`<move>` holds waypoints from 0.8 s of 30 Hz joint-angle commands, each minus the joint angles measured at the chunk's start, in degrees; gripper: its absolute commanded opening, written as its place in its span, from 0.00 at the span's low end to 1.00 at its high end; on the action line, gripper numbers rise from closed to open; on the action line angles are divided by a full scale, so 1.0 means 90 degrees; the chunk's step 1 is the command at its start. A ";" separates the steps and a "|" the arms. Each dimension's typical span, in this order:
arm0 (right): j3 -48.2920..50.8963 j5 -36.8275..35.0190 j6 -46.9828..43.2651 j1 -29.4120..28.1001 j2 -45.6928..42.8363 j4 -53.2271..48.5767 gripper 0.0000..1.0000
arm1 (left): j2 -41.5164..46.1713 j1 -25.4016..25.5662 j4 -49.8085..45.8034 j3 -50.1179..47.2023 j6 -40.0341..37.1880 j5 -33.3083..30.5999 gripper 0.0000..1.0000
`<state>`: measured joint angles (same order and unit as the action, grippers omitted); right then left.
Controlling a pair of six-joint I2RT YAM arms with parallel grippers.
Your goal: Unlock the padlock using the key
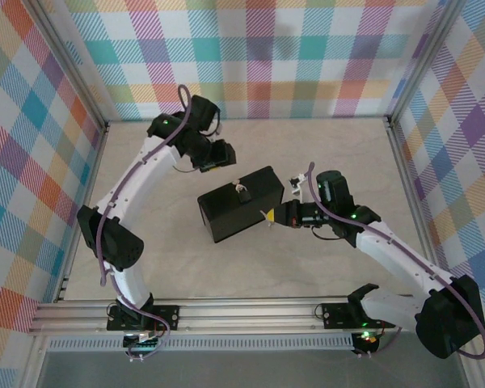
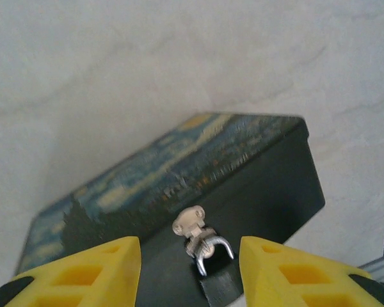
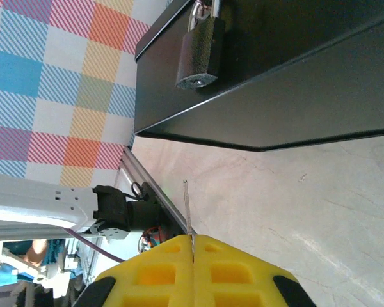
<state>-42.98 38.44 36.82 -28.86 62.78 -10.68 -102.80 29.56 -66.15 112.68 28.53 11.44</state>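
The right gripper [image 3: 193, 242] is closed on the key [image 3: 187, 211]. The thin blade stands out past the yellow fingertips and points toward the black box [image 3: 294, 77]. The padlock [image 3: 200, 51] hangs on the front wall of this box, near the middle of the table [image 3: 294, 211]. Its keyhole end faces the key but is apart from it. The left gripper [image 2: 191, 259] is open, with the hasp [image 2: 191, 224] not yet between its fingers. I think the blade should be lined up with the keyhole before pushing, while the left gripper steadies the lock. No brand or writing can be read.

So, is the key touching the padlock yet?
Apart. Right wrist view: key, pinched in the right hand, ends short of the padlock, with table between.
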 commanded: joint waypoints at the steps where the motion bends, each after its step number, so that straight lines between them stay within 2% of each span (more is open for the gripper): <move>1: 0.0223 0.0229 0.0582 -0.0058 -0.0001 0.0794 0.00 | 0.0260 0.0323 -0.0157 -0.0200 0.0865 -0.0040 0.47; 4: 0.0360 0.0124 0.0958 -0.0192 0.0107 0.1327 0.00 | 0.0309 0.0431 -0.0023 -0.0519 0.1003 0.0111 0.47; 9: 0.0418 -0.0088 0.1494 -0.0428 0.0393 0.2079 0.00 | 0.0363 0.0446 0.0185 -0.0836 0.0726 0.0317 0.48; 24: 0.0426 -0.0616 0.2031 -0.0524 0.0943 0.2795 0.00 | 0.0450 0.0446 0.0773 -0.1495 0.1331 0.0916 0.53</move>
<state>-39.55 33.78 53.41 -33.10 70.81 10.55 -100.51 33.67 -60.60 100.33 38.63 17.74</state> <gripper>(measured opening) 0.065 0.529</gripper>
